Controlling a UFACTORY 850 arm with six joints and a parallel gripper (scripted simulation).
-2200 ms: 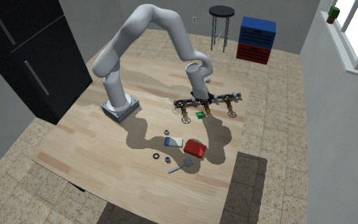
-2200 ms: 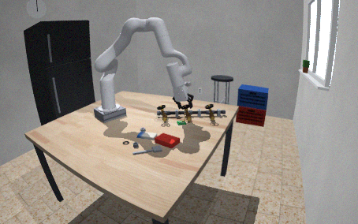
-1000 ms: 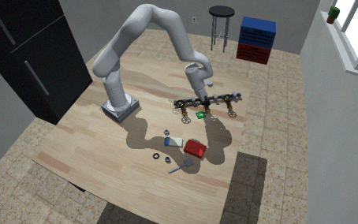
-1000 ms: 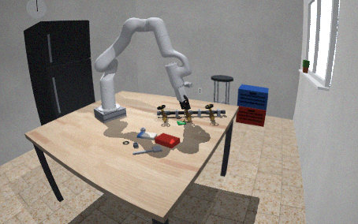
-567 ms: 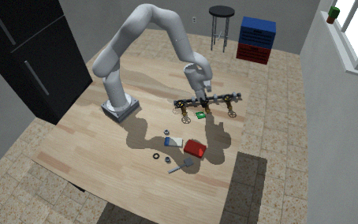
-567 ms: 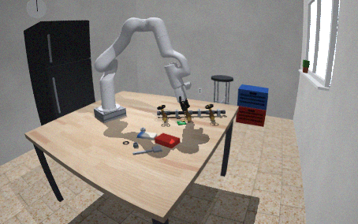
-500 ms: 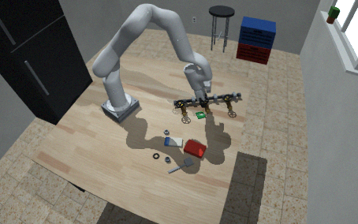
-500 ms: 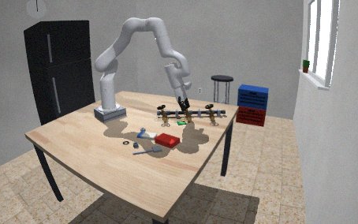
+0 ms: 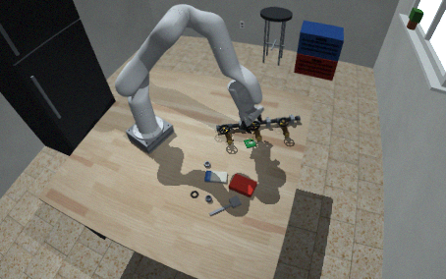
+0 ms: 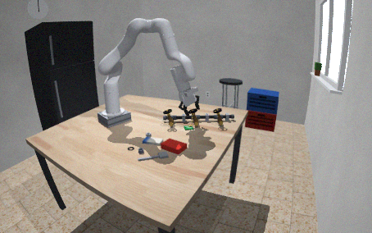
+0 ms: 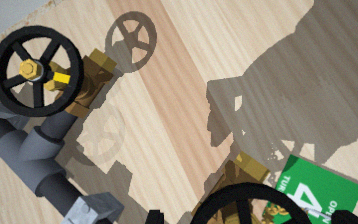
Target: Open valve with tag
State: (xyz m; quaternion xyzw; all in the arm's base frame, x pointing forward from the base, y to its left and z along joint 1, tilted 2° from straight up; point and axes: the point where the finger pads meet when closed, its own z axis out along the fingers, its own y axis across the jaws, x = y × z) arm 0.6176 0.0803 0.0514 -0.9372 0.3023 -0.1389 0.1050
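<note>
A grey pipe manifold [image 9: 257, 124] with three brass valves lies on the far side of the wooden table; it also shows in the exterior view [image 10: 197, 118]. A green tag [image 11: 320, 192] reading "4" lies beside the middle valve; it also shows in the top and exterior views [image 9: 250, 142] [image 10: 188, 128]. My gripper [image 11: 252, 219] is open and empty, its fingertips either side of the middle valve's black handwheel [image 11: 245, 205], just above it. In the top and exterior views the gripper [image 9: 250, 123] [image 10: 188, 107] hangs over that middle valve. A neighbouring valve's handwheel [image 11: 36, 70] is at the wrist view's top left.
A red box [image 9: 243, 185], a blue-and-white block [image 9: 215, 176], a black washer [image 9: 195, 195], two nuts and a grey scraper [image 9: 226, 206] lie nearer the table's front. The arm's base [image 9: 149, 134] stands at the left. A stool and blue-and-red crates stand beyond the table.
</note>
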